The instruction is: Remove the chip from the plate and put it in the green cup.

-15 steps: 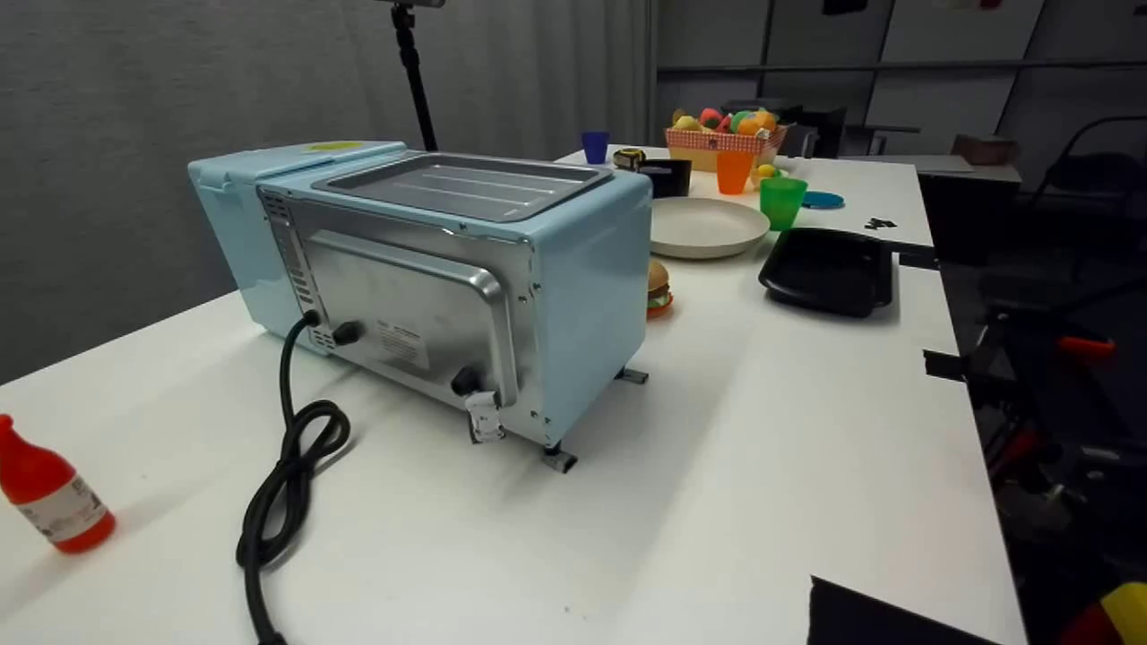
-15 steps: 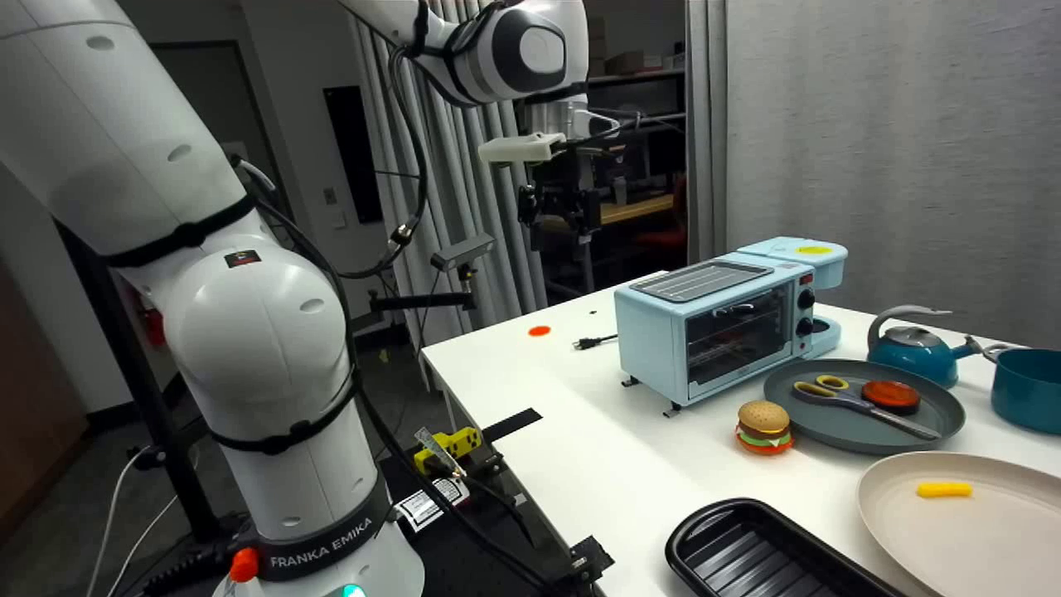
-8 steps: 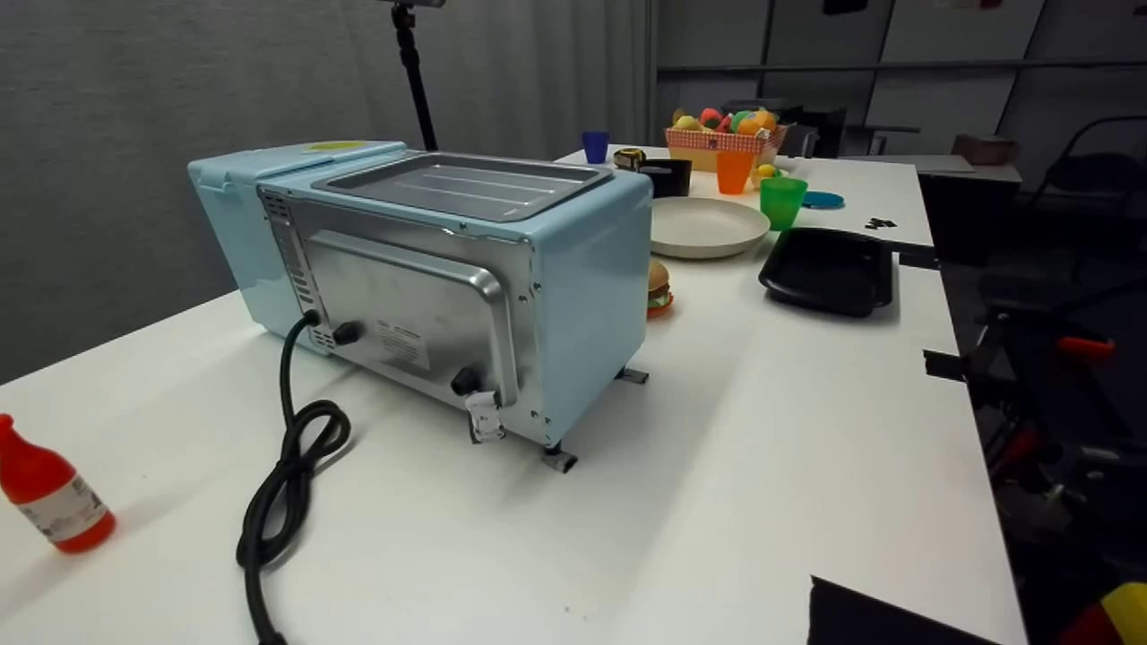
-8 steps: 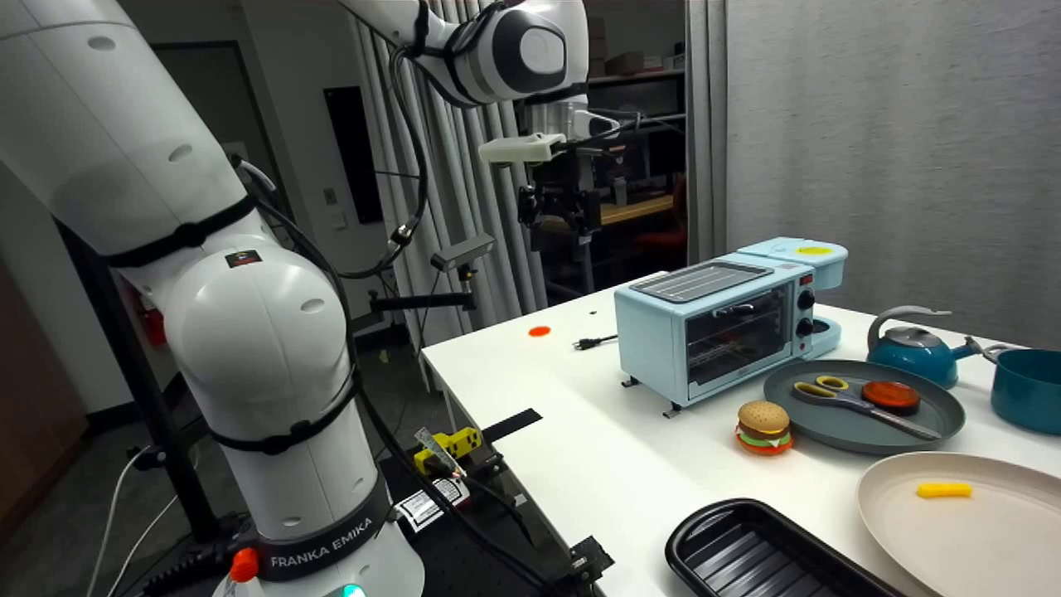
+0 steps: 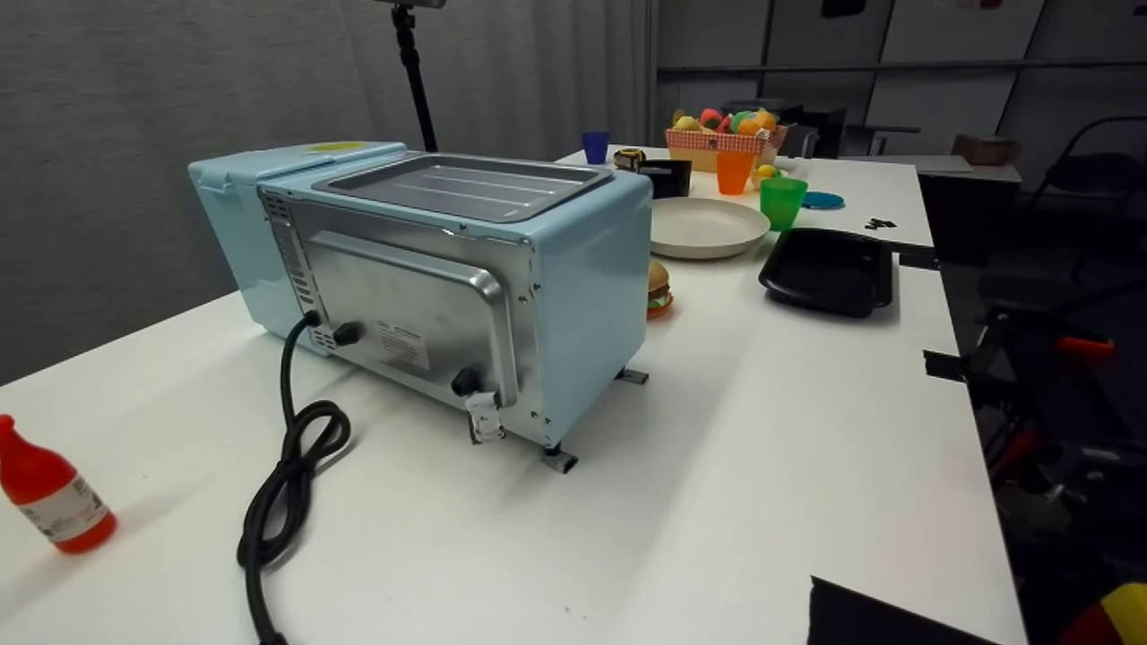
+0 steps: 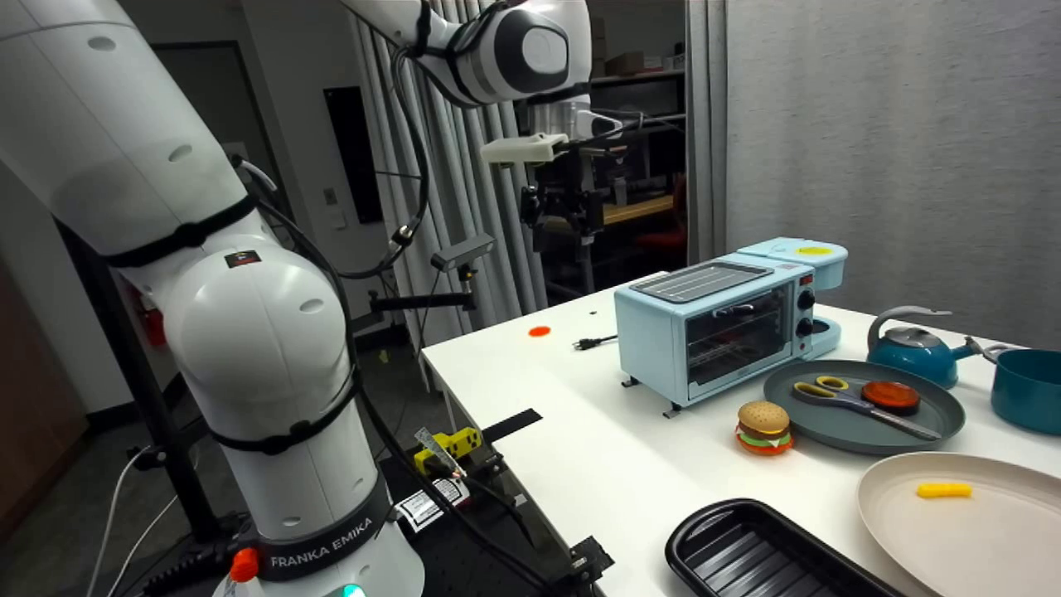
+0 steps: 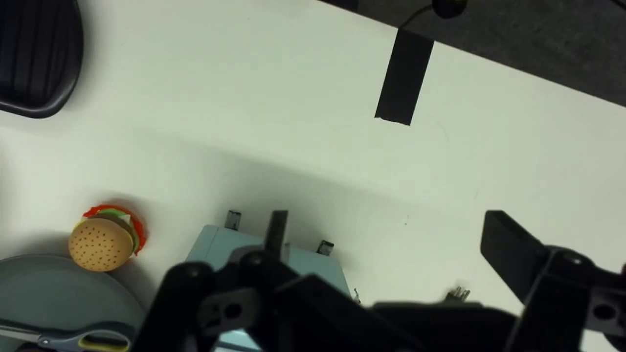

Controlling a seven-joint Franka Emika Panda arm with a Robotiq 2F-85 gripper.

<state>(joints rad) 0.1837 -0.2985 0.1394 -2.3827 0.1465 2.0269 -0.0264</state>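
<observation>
The chip, a short yellow stick (image 6: 944, 490), lies on the flat whitish plate (image 6: 1007, 551). The plate also shows in an exterior view (image 5: 703, 228), where no chip can be made out on it. The bright green cup (image 5: 783, 204) stands upright beside the plate in that view. My gripper (image 6: 564, 236) hangs high over the table, pointing down, well away from the plate and cup. In the wrist view my gripper (image 7: 385, 215) has its fingers wide apart with nothing between them. The chip, plate and green cup are out of the wrist view, except perhaps a pale edge.
A light blue toaster oven (image 6: 704, 323) stands near my gripper. A toy burger (image 6: 763, 428), a dark grey plate (image 6: 808, 427) with scissors, and a black tray (image 6: 771, 555) lie between it and the whitish plate. An orange cup (image 5: 735, 172) stands behind the green cup.
My gripper has shifted very slightly to the right in an exterior view over the last half second. The chip, plate and green cup have not moved.
</observation>
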